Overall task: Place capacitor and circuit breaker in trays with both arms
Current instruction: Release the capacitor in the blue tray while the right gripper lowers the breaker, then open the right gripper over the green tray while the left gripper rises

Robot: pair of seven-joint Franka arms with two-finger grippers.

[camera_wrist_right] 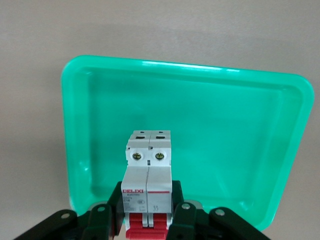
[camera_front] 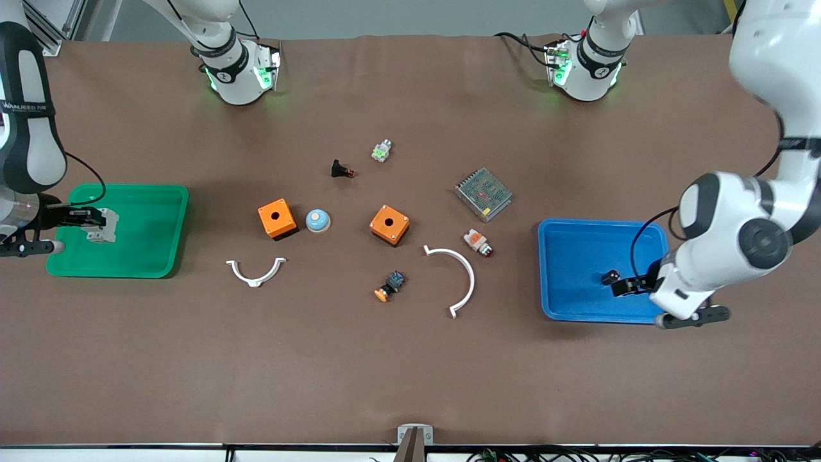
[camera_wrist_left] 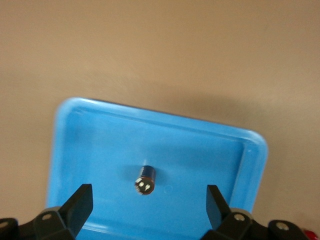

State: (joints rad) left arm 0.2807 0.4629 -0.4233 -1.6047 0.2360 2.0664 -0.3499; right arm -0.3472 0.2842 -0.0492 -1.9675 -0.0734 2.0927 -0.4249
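The capacitor, a tiny black cylinder with two light dots on its end, lies in the blue tray at the left arm's end of the table. My left gripper is open high above the tray. In the left wrist view the capacitor lies free between the spread fingers, touching neither. My right gripper is shut on the white-grey circuit breaker and holds it over the green tray. In the right wrist view the breaker stands between the fingers, red levers toward the wrist.
Mid-table lie two orange boxes, a blue-white dome, a black push-button, a green-white part, a mesh-covered power supply, a white-orange cylinder, an orange-tipped button and two white curved brackets.
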